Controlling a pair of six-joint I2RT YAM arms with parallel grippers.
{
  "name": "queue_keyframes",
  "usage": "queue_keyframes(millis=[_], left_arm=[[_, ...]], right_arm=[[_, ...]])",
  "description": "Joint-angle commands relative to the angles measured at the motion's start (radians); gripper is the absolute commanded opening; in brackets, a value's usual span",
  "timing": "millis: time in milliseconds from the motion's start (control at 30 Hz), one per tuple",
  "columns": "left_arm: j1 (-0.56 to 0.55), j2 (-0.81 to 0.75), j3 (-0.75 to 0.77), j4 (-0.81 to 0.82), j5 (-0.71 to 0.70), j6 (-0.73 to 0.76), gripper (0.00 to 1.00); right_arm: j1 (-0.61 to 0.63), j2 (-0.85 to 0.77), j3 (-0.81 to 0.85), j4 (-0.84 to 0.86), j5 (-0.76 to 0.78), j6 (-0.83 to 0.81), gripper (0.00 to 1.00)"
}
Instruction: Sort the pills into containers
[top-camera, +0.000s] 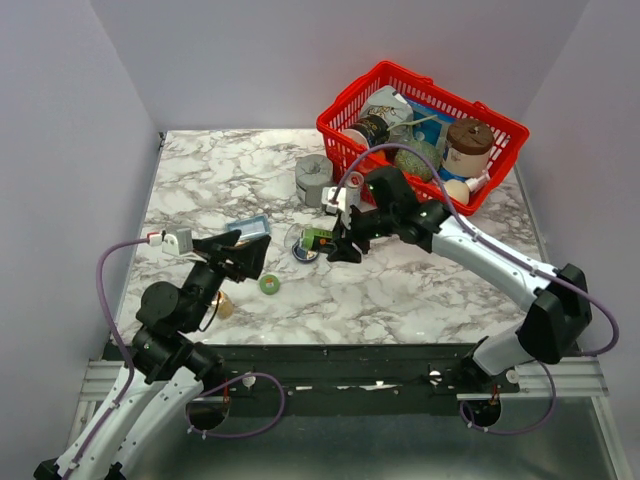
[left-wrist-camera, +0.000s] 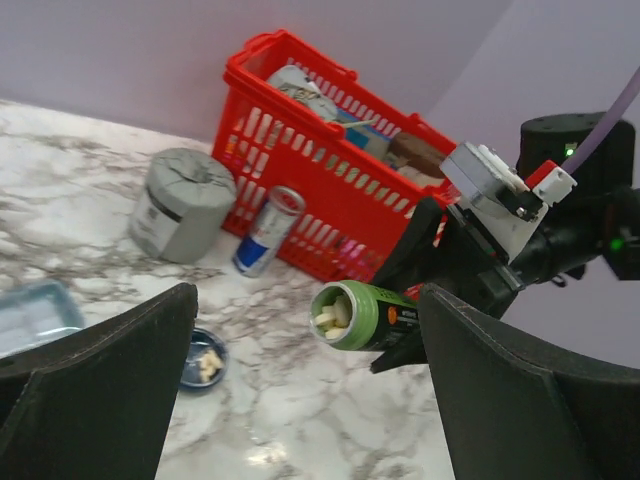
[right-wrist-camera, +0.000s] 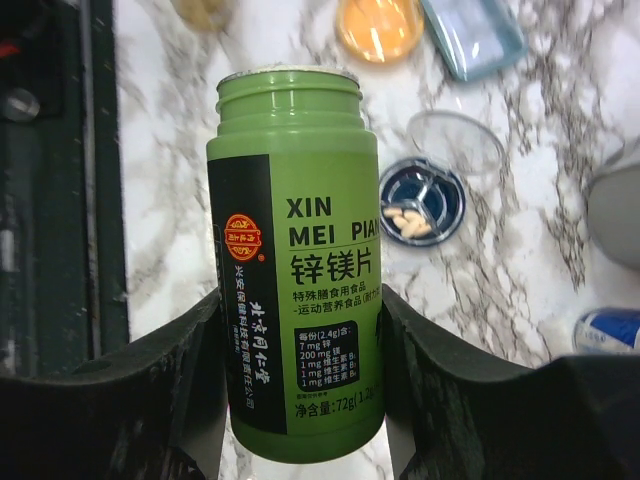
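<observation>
My right gripper (right-wrist-camera: 300, 305) is shut on an uncapped green pill bottle (right-wrist-camera: 295, 260), held tilted on its side above the table. Pale pills (left-wrist-camera: 334, 316) show in the bottle's mouth (left-wrist-camera: 340, 315). The dark blue container (right-wrist-camera: 421, 202) sits on the marble below and beside the mouth, with a few pale pills (right-wrist-camera: 408, 222) in it. In the right wrist view the orange container (right-wrist-camera: 379, 28) lies farther off; the left arm hides it from the top camera. My left gripper (top-camera: 240, 255) stands wide open and empty, left of the bottle (top-camera: 318, 238).
A red plastic basket (top-camera: 495, 150) of goods stands at the back right. In front of it are a grey round block (top-camera: 314, 180) and an upright can (left-wrist-camera: 270, 230). Also on the marble are a pale blue tray (top-camera: 248, 227), a green cap (top-camera: 269, 284) and a clear lid (right-wrist-camera: 455, 140).
</observation>
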Motion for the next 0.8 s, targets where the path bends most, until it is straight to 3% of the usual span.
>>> queue_keyframes(millis=[0, 300, 533, 767], left_arm=[[0.007, 0.046, 0.052, 0.114, 0.086, -0.35, 0.99], [0.006, 0.255, 0.171, 0.19, 0.255, -0.677, 0.99], [0.006, 0.336, 0.244, 0.067, 0.295, -0.702, 0.99], [-0.004, 0.376, 0.242, 0.092, 0.386, -0.701, 0.99]], right_arm=[[-0.014, -0.092, -0.016, 0.14, -0.226, 0.08, 0.11], [-0.031, -0.153, -0.015, 0.28, -0.47, 0.269, 0.11], [-0.032, -0.173, -0.018, 0.33, -0.51, 0.327, 0.11], [-0.032, -0.149, -0.022, 0.36, -0.487, 0.356, 0.11]])
